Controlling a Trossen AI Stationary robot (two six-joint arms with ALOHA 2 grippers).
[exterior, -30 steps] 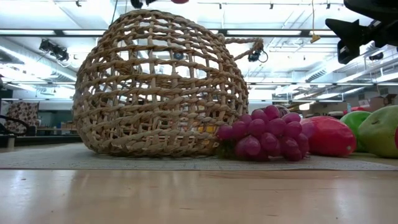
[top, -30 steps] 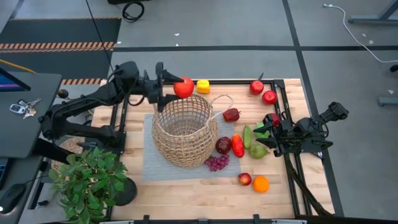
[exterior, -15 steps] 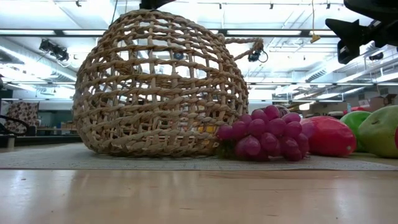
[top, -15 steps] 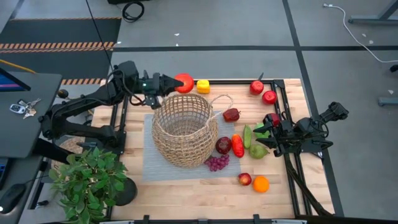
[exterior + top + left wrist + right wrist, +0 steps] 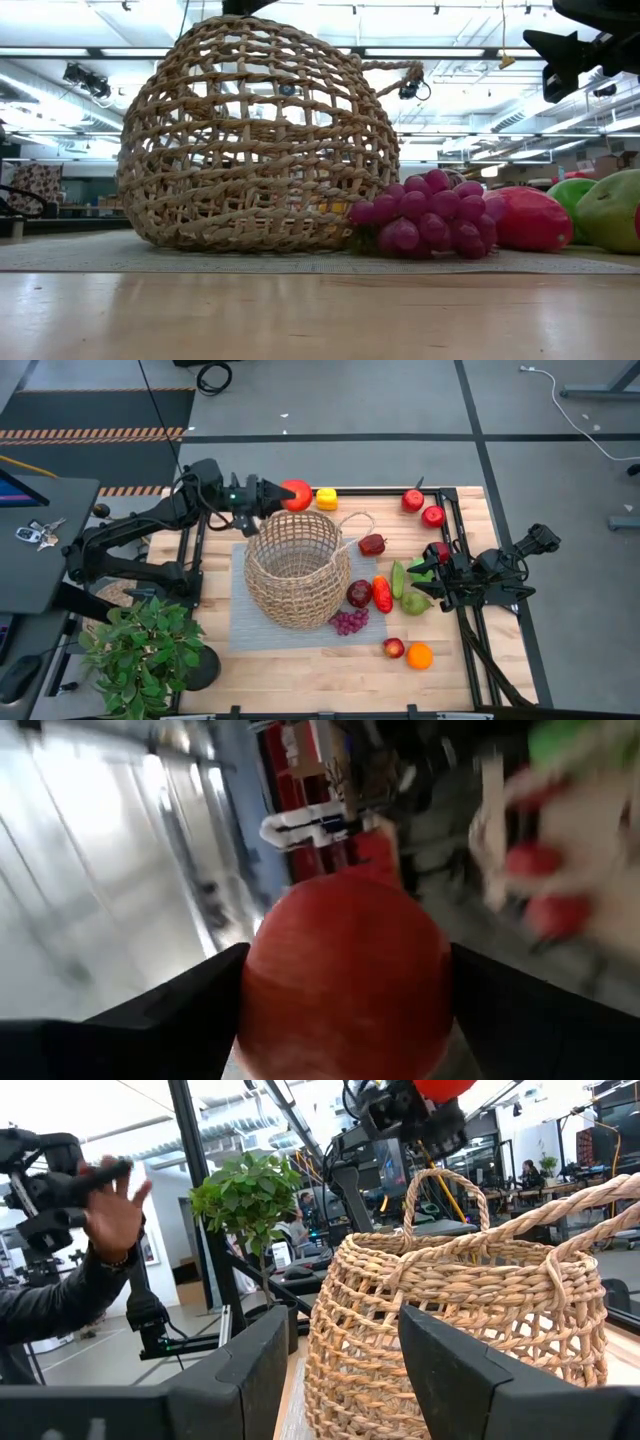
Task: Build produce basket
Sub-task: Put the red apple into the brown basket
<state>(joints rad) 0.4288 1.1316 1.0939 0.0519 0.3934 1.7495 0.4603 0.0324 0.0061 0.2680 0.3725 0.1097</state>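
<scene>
Room: a grey floor lies around the wooden table (image 5: 300, 665); a person's raised hand (image 5: 112, 1208) shows off to the side.
Table edges: a potted plant (image 5: 145, 650) fills the near left corner. A black frame runs along the right edge.
Open room: the near strip of the table in front of the mat (image 5: 250, 630) is bare. The far left corner is crowded by the left arm.
Basket: the basket (image 5: 297, 568) is round, tan and woven with holes. It stands upright on the grey mat, in the middle of the table. A thin loop handle sticks out on its far right side.
Left fingers: the left fingers (image 5: 272, 493) hang above the far rim of the basket, spread wide on each side of a red apple (image 5: 296, 493). The apple sits between them.
Right fingers: the right fingers (image 5: 432, 582) rest low at the right side, half open, holding nothing.
Produce: grapes (image 5: 348, 622) touch the basket's near right side. A red chili (image 5: 382, 594), green pears (image 5: 405, 582) and a dark red fruit (image 5: 359, 594) lie just right of it. An orange (image 5: 419, 655) lies near the front. A yellow pepper (image 5: 326, 498) sits at the far edge.
</scene>
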